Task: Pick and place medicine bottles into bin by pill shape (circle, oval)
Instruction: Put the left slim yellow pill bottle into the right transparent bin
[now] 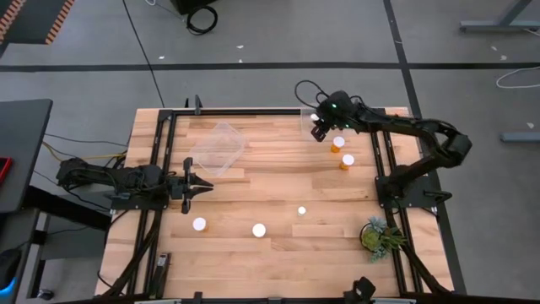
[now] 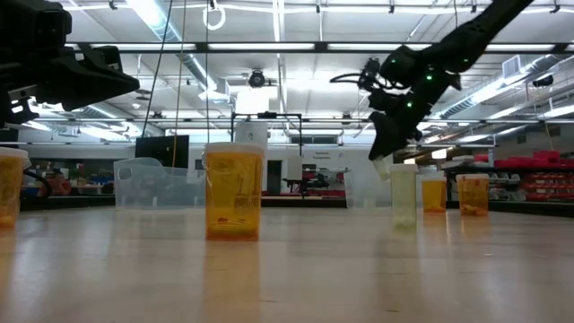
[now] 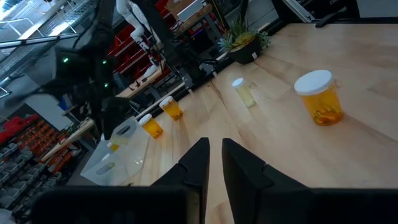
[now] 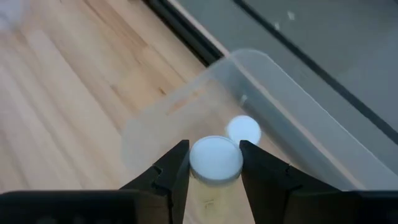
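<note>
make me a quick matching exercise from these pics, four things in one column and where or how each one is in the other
Things:
1. right hand
2. left hand
3. potted plant
4. clear bin

Places or states:
A. lying tilted on the left half of the table
B. shut, empty, raised at the left edge
C. at the table's right front corner
D. gripping a white-capped bottle over the far bin

Pairs: 1-D, 2-B, 3-C, 4-A

pill shapes: too small to tell | leftmost bottle (image 2: 9,184): cut off by low view's edge

Orange bottles (image 1: 347,161), white caps (image 1: 258,229); clear bins (image 1: 218,148); green plant (image 1: 380,236).
</note>
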